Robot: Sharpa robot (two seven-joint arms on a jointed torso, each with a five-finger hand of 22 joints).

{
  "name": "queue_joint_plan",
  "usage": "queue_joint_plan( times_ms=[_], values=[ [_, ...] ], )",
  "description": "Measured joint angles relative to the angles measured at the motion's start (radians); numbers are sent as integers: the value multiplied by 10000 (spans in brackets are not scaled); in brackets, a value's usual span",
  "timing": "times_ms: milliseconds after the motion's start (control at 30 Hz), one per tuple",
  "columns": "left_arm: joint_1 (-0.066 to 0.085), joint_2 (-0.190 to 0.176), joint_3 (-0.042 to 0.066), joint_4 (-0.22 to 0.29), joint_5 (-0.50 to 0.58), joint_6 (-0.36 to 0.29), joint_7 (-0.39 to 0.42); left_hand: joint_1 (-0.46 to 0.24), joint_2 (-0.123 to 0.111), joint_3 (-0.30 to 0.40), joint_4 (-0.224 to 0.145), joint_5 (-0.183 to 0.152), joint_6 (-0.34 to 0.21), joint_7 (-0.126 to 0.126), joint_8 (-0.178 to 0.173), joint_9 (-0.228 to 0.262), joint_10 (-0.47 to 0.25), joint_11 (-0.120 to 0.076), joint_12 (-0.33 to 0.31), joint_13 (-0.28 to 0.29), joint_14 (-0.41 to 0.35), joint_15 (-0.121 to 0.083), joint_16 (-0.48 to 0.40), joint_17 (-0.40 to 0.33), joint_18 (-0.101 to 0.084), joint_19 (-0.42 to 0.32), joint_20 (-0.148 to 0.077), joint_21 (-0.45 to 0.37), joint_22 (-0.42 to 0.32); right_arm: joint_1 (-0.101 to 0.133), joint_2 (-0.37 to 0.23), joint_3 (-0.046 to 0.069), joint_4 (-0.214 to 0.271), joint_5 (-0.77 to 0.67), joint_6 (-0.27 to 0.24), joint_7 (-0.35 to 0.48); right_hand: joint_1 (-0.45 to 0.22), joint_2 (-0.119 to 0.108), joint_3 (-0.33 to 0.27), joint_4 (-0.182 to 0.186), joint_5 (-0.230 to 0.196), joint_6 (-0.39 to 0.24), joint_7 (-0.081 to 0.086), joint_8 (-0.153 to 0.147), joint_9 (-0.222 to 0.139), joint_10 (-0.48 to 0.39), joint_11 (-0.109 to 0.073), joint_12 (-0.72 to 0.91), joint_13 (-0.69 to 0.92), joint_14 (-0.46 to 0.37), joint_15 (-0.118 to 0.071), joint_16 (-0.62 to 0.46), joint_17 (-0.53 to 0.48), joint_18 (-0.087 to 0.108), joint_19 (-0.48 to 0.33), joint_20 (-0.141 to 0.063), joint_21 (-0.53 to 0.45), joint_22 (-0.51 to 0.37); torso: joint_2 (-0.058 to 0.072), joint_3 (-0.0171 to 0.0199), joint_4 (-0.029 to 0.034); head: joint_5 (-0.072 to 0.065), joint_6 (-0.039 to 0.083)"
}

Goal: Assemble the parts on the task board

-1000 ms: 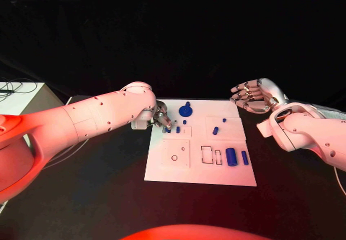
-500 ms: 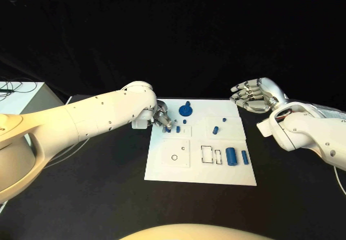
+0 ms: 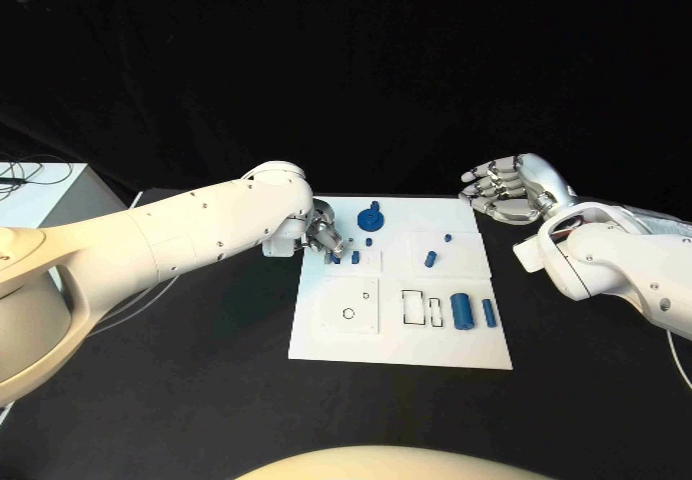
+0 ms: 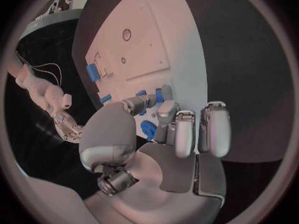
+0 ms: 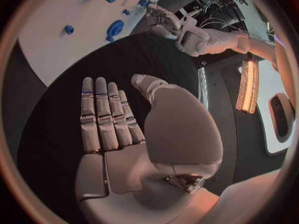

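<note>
The white task board lies in the middle of the black table. My left hand reaches over its far left part, and thumb and a finger pinch a small blue peg standing on the board. A second small peg stands right beside it. A blue gear-like part sits near the far edge. A thick blue cylinder and a slim blue bar lie at the near right. My right hand hovers off the board's far right corner, fingers straight, holding nothing.
More small blue pieces lie on the board: a peg, a dot and a short piece. Outlined slots and a ring mark show on its near half. A white cabinet stands at the far left.
</note>
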Motion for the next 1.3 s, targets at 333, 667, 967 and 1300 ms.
queue_joint_plan(
  times_ms=[333,667,967,1300],
  values=[
    [-31,27,-9,3,-34,-11,-7,-242,18,-79,-86,-8,291,-250,12,-62,363,-214,0,169,-21,-56,0,0,-143,0,0,37,0,0,-3,0,10,1,0,0,0,0,0,0,0,0,0,0,0,0,0,0,0,0,0,0,1,0,0,0,0,0,-2,-1,1,-17,-8],
    [-66,54,-18,18,-30,-10,-2,-293,69,-174,-181,-88,459,-317,39,-183,449,-265,0,178,-23,-57,0,0,-143,35,-36,38,0,0,-12,3,15,2,0,0,0,0,0,0,0,1,0,0,0,0,0,0,0,0,0,0,1,0,0,0,0,1,-4,-1,5,-35,-14],
    [-86,63,-9,5,-52,-36,-1,-293,69,-258,-265,-154,491,-349,1,-286,469,-245,0,193,-23,-56,0,0,-142,35,-36,38,-1,0,-21,0,24,3,0,1,0,0,0,0,0,0,0,0,1,0,0,0,0,0,0,0,1,0,0,0,0,1,-7,0,2,-42,-15],
    [-134,18,-14,26,-202,-139,46,-465,-311,-1559,168,-349,758,-577,-154,-547,404,-345,-284,94,-41,-73,0,0,-141,35,-35,17,-1,0,-38,0,32,3,0,1,0,0,0,0,37,1,0,0,-14,-36,36,0,0,0,0,0,-48,0,0,0,0,-75,-4,0,1,-59,8]
  ],
)
